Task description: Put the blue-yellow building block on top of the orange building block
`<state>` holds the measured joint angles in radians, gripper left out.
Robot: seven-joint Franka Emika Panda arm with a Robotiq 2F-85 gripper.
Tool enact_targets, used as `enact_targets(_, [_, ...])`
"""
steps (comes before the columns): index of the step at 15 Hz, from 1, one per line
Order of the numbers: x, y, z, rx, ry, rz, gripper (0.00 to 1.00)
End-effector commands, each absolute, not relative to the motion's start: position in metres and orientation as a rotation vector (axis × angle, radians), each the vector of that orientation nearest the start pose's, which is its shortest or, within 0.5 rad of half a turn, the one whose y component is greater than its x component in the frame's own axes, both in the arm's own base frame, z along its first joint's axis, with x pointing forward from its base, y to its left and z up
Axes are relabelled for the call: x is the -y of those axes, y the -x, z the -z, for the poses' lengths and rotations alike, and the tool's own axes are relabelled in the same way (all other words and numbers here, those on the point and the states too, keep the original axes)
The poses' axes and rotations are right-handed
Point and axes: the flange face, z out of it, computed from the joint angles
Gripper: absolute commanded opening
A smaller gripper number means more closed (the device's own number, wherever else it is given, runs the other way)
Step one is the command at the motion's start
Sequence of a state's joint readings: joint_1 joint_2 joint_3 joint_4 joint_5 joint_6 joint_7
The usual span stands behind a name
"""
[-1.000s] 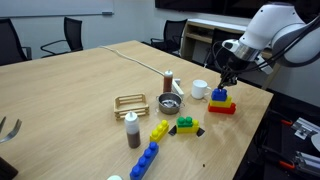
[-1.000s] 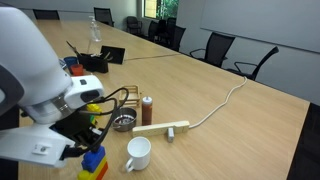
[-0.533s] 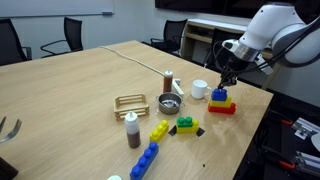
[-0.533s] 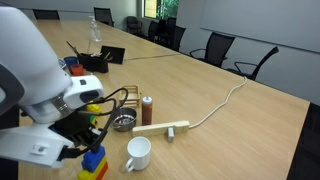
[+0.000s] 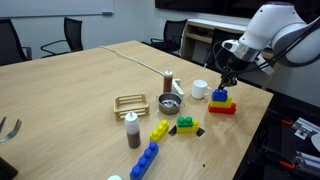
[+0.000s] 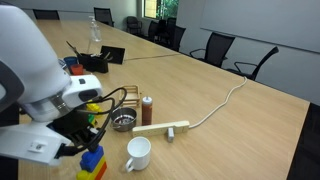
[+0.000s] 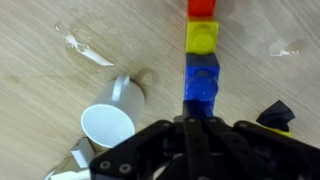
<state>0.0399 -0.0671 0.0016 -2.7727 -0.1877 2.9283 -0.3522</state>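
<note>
- The blue-yellow building block (image 5: 222,97) is being seen at the right of the frame in an exterior view, seated on the orange building block (image 5: 222,109), blue part uppermost.
- In the wrist view the same stack is being shown as a column right of centre: orange building block (image 7: 203,8) at the top edge, then the yellow and blue sections of the blue-yellow building block (image 7: 202,60).
- The gripper (image 7: 196,125) is being held at the blue end of the brick, its dark fingers drawn close together at the bottom of the wrist view; whether the brick is being clenched or is released cannot be told.
- In an exterior view the gripper (image 5: 229,83) is being shown directly over the stack, its tips at the brick's top.
- In an exterior view from the robot's side, the gripper (image 6: 88,140) and stack are being shown at the lower left, partly hidden by the arm.
- A white cup (image 5: 199,89) is being shown just left of the stack; it is lying at the lower left in the wrist view (image 7: 110,118).
- A green brick (image 5: 185,124), a yellow brick (image 5: 159,131) and a long blue brick (image 5: 146,160) are being shown lower centre, well apart from the stack.
</note>
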Motion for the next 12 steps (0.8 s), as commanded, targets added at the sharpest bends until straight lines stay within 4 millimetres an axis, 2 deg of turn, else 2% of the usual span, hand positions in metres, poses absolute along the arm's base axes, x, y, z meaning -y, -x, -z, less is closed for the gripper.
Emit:
enact_targets(1, [-0.037,-0.402,-0.263,0.901,3.085,0.290,0.00])
enact_targets(8, [-0.036,-0.403,-0.284,0.886,3.095,0.371,0.00])
enact_targets(12, [-0.032,-0.398,-0.293,0.817,3.144,0.292,0.00])
